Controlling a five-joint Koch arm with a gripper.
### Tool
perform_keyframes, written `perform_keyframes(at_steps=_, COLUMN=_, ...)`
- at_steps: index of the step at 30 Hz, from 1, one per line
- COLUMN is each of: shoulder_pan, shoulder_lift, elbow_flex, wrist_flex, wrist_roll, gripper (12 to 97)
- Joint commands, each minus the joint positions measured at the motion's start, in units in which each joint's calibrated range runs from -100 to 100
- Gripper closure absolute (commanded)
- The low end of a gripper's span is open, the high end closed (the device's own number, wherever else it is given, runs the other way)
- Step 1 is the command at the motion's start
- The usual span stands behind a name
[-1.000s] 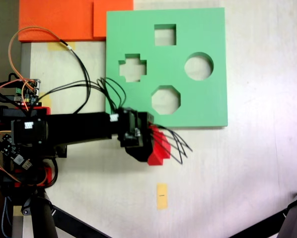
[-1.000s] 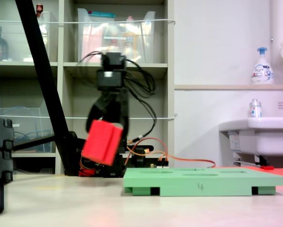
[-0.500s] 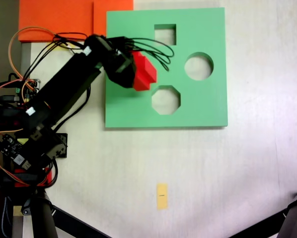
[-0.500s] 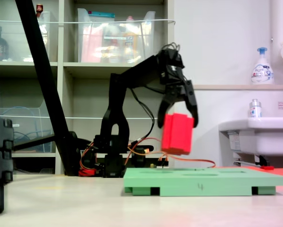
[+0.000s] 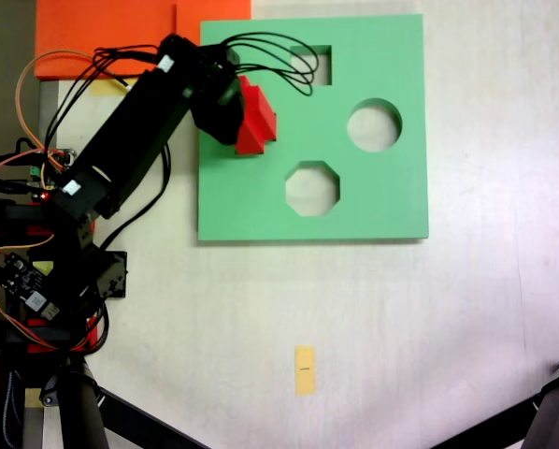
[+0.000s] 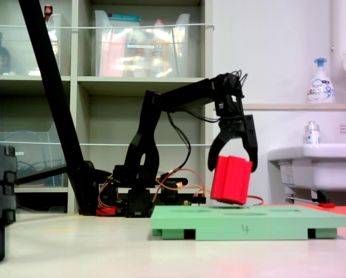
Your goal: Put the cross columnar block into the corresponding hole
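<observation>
Well, my claw (image 6: 233, 168) is clamped on the block (image 6: 231, 179), holding it by its upper sides. It looks like light, rigid plastic, so I think a soft squeeze will do. It hangs tilted just above the board (image 5: 373, 201), over the left part where the cross hole is.

Corresponding hole hidden under cross columnar block (image 5: 255, 123).
</observation>
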Motion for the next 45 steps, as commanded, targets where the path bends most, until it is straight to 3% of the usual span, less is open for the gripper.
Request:
perform_keyframes(at_steps=1, shoulder_pan=0.59, shoulder_lift=0.01, elbow_flex=4.35, wrist_flex=-3.62, wrist_roll=0.39, gripper=70.5)
perform_keyframes(at_steps=45, shoulder_pan=0.83, shoulder_lift=10.07, elbow_flex=4.45, wrist_flex=-3.62, wrist_roll=1.95, gripper=70.1)
